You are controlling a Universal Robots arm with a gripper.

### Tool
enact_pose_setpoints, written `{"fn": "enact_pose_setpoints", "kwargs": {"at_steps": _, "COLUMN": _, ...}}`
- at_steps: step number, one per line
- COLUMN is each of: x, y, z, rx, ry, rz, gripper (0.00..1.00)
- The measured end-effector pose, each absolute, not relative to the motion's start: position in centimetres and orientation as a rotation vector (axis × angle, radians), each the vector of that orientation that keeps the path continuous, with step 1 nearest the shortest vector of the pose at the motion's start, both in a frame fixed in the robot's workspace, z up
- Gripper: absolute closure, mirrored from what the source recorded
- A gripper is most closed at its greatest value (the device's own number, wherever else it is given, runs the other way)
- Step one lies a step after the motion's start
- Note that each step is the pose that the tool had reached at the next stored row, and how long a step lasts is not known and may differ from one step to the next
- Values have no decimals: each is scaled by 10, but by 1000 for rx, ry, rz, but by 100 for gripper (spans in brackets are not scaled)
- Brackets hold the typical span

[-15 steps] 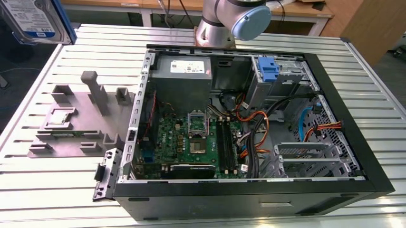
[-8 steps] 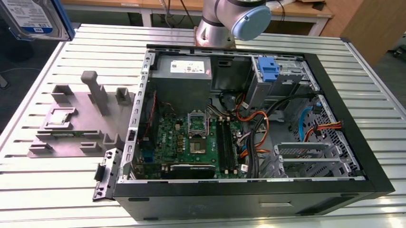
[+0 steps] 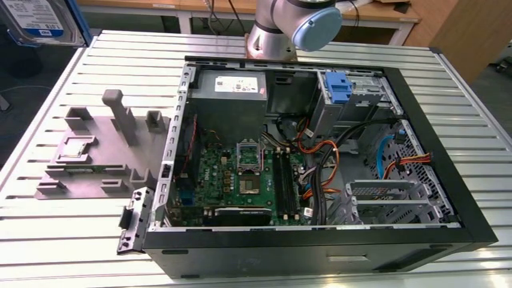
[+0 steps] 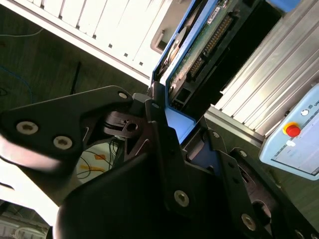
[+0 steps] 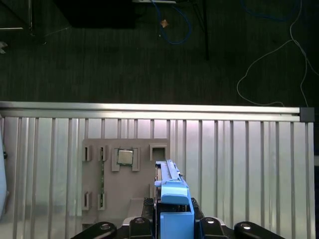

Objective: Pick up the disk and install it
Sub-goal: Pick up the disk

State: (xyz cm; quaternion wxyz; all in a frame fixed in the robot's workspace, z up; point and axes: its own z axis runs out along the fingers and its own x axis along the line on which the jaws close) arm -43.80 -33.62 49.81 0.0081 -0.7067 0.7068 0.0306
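We see the gripper [image 5: 172,221] pinching the disk [image 5: 172,191] by its blue carrier, with the black fingers [image 4: 159,129] pressed against either side in both wrist views. The disk hangs edge-on above the slatted table [image 3: 144,54], over the grey fixture [image 5: 124,184] that carries a small chip [image 5: 125,157]. In the exterior view the disk sits at the far left corner, well apart from the open computer case [image 3: 320,162] to the exterior view's right.

Slatted aluminium bench [image 3: 64,240], open black computer case [image 3: 320,252] lying on its side across its middle, grey fixture plate [image 3: 112,165] just beside the case toward the exterior view's left, a small chip [image 3: 74,147] seated in the plate, arm base [image 3: 270,42] standing at the far edge
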Motion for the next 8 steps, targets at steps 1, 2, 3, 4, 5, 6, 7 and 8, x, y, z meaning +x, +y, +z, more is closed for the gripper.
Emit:
{"fn": "enact_pose_setpoints", "kwargs": {"at_steps": 1, "x": -438, "y": -336, "z": 498, "rx": -2209, "ry": 2209, "rz": 96, "gripper": 64}}
{"fn": "enact_pose_setpoints", "kwargs": {"at_steps": 2, "x": -438, "y": -336, "z": 498, "rx": -2209, "ry": 2209, "rz": 95, "gripper": 64}}
{"fn": "enact_pose_setpoints", "kwargs": {"at_steps": 3, "x": -438, "y": -336, "z": 498, "rx": -2209, "ry": 2209, "rz": 95, "gripper": 64}}
{"fn": "enact_pose_setpoints", "kwargs": {"at_steps": 4, "x": -438, "y": -336, "z": 498, "rx": -2209, "ry": 2209, "rz": 95, "gripper": 64}}
{"fn": "enact_pose_setpoints", "kwargs": {"at_steps": 5, "x": -438, "y": -336, "z": 498, "rx": -2209, "ry": 2209, "rz": 96, "gripper": 64}}
{"fn": "enact_pose_setpoints", "kwargs": {"at_steps": 6, "x": -438, "y": -336, "z": 498, "rx": -2209, "ry": 2209, "rz": 96, "gripper": 64}}
{"fn": "enact_pose_setpoints", "kwargs": {"at_steps": 7, "x": -438, "y": -336, "z": 498, "rx": -2209, "ry": 2209, "rz": 96, "gripper": 64}}
{"fn": "enact_pose_setpoints", "kwargs": {"at_steps": 8, "x": -438, "y": -336, "z": 498, "rx": -2209, "ry": 2209, "rz": 96, "gripper": 64}}
